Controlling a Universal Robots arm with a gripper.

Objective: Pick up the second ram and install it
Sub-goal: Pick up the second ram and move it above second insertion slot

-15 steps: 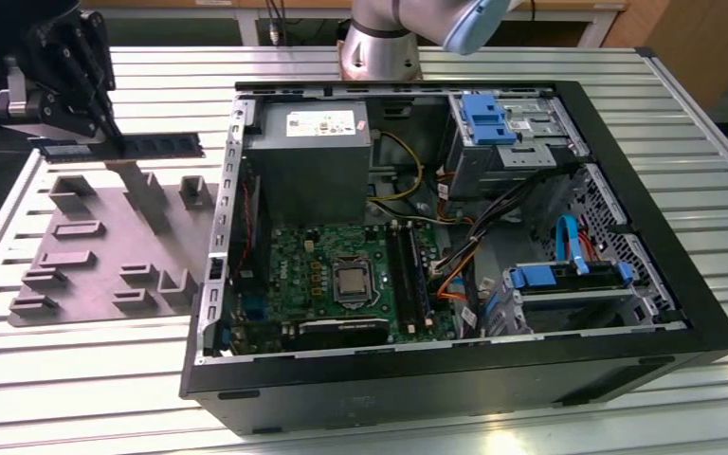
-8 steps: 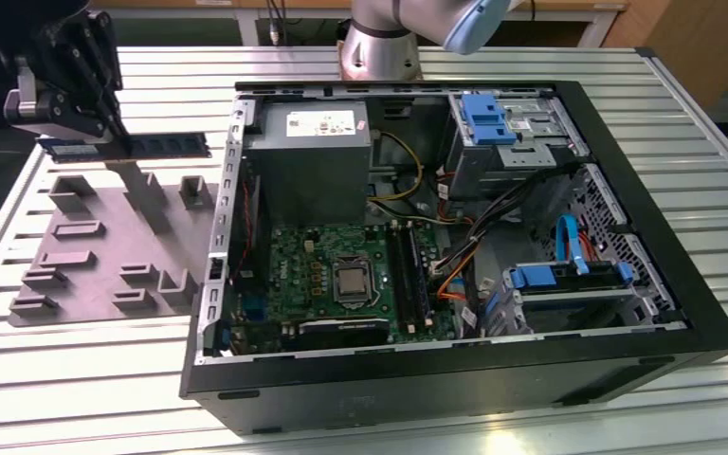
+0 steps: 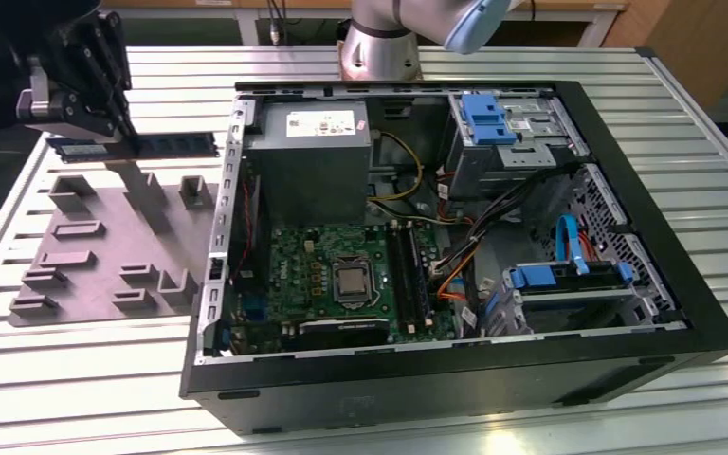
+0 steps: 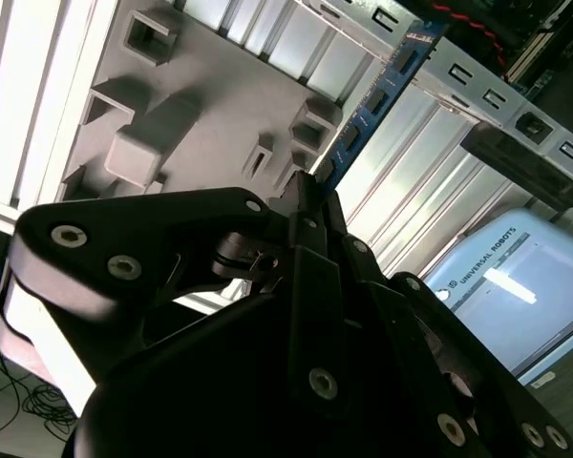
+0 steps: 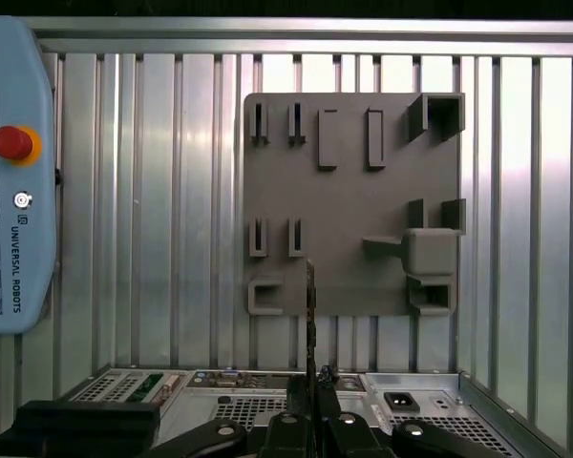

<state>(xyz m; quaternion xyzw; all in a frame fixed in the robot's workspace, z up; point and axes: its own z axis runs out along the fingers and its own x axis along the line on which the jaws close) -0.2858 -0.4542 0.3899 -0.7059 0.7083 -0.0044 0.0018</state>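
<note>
The second ram (image 3: 149, 145) is a long thin blue-green stick with dark chips, held level in the air above the far edge of the grey holder plate (image 3: 99, 246), at the exterior view's upper left. My gripper (image 3: 86, 138) is shut on it near its middle, and one end points toward the open computer case (image 3: 465, 379). The second wrist view has the stick (image 4: 372, 105) running out from the closed fingers (image 4: 306, 224). In the first wrist view it (image 5: 310, 305) appears edge-on over the plate (image 5: 349, 200). The green motherboard (image 3: 333, 275) with its long black slots (image 3: 409, 275) lies inside the case.
The case lies open on the slatted metal table (image 3: 111, 379), with a grey power supply (image 3: 314, 161), blue drive cages (image 3: 491, 118) and loose cables inside. The arm's base (image 3: 383, 43) stands behind the case. A teach pendant (image 5: 10, 181) lies on the table beside the plate.
</note>
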